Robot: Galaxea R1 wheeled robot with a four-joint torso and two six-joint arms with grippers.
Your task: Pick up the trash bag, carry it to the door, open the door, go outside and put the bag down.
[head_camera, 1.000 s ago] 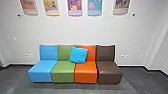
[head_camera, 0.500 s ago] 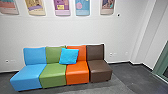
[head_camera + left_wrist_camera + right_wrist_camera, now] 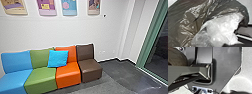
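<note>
No text, label, brand, number or sign can be read here. On the wall, the purple poster [image 3: 47, 12] bears a yellow patch [image 3: 45, 6]; whether it holds letters cannot be told.

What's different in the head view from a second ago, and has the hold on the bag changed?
The robot has turned right: the whole view has slid left, bringing in the green frame and dark glass. The cushion still leans across the green seat and orange seat. Without earlier wrist views, I can't compare the hold on the bag.
</note>
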